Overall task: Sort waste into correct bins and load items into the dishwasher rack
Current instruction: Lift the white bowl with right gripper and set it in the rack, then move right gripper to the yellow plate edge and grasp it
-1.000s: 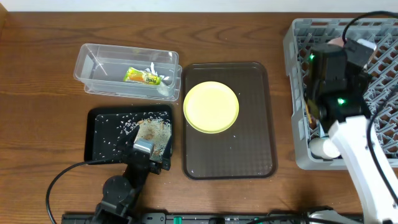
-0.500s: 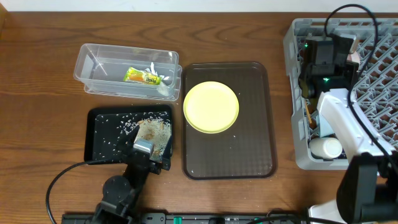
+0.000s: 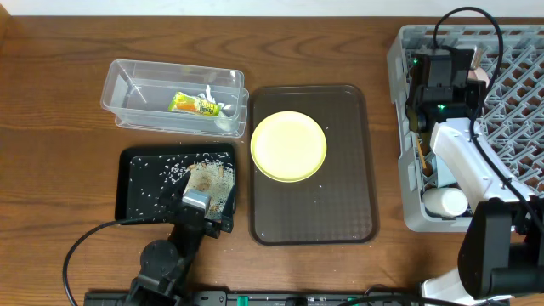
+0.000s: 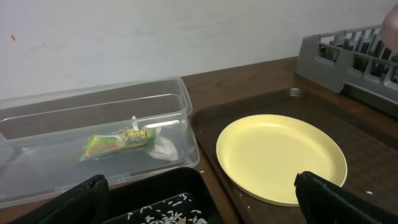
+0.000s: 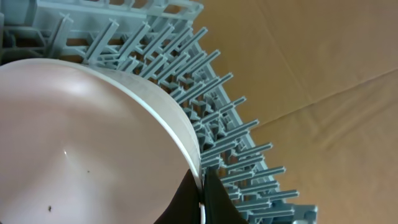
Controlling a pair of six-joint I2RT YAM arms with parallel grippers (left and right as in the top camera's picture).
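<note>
My right gripper (image 5: pixel 202 199) is shut on the rim of a white bowl (image 5: pixel 81 143), held tilted over the grey dishwasher rack (image 5: pixel 211 62). In the overhead view the right gripper (image 3: pixel 470 72) is over the rack's (image 3: pixel 510 110) back-left part. A brown stick-like piece, perhaps the chopsticks (image 3: pixel 422 157), lies in its left side. The pale-yellow plate (image 3: pixel 289 146) lies on the brown serving tray (image 3: pixel 340 204). The snack wrapper (image 3: pixel 194 104) and white scrap (image 3: pixel 223 119) lie in the clear tub (image 3: pixel 136 85). Rice and scraps (image 3: pixel 204 180) lie in the black tray (image 3: pixel 136 200). My left gripper (image 3: pixel 204 208) is open and empty at that tray's near right corner.
A white rounded item (image 3: pixel 446 201) sits in the rack's near-left corner. In the left wrist view the plate (image 4: pixel 280 155), the tub (image 4: pixel 93 124) with the wrapper (image 4: pixel 118 142) and the rack's corner (image 4: pixel 342 56) show. A cable (image 3: pixel 85 246) runs by the left arm.
My right arm has swung toward the rack's back-left corner with the bowl in its jaws. The left arm and everything else on the table have not moved.
</note>
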